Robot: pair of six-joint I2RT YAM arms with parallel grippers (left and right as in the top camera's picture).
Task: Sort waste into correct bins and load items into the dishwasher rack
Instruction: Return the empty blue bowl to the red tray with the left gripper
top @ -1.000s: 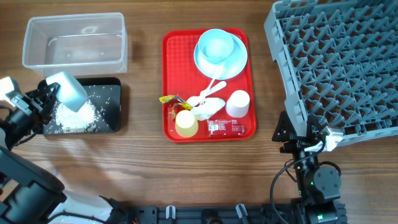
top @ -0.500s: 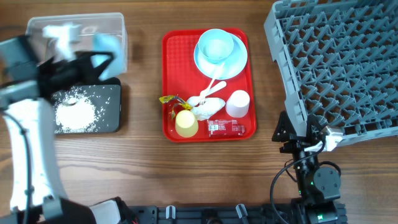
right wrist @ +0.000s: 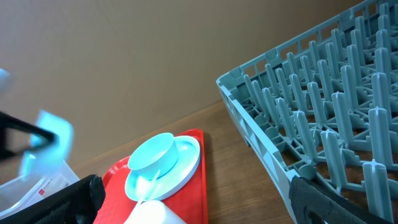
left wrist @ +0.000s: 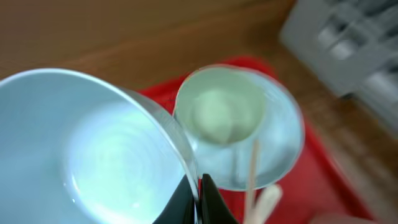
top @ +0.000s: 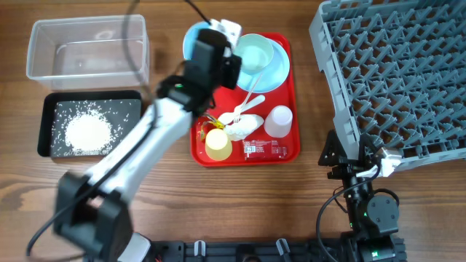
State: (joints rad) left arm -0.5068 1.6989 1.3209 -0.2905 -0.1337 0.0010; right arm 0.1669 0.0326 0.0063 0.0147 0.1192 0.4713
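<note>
Left gripper [left wrist: 199, 194] has its two fingers pinched tight on the rim of a light blue bowl [left wrist: 93, 155], the thin wall clamped between them. That bowl hangs tilted over the far left corner of the red tray [top: 207, 156], clear of the tray floor.

Just beside it, at the far end of the tray, the second light blue bowl [top: 253, 52] sits upright on the light blue plate [top: 277, 73]. Toward the middle of the tray lies the white plastic spoon [top: 246, 108], with the crumpled white tissue [top: 246, 128] next to it. The small white cup [top: 277, 121] stands on the right side of the tray, the small yellow cup [top: 218, 144] at the near left. The yellow wrapper [top: 196, 115] lies by the left rim, the red wrapper [top: 263, 149] along the near rim.

Left of the red tray, the black tray [top: 44, 127] holds a heap of white rice grains [top: 87, 132]; beyond it stands the clear tub [top: 87, 47]. Right of the red tray, the grey rack [top: 400, 73] sits raised at a slant.

Right gripper [right wrist: 193, 190], near the rack's near corner: fingers spread wide, nothing between them.
</note>
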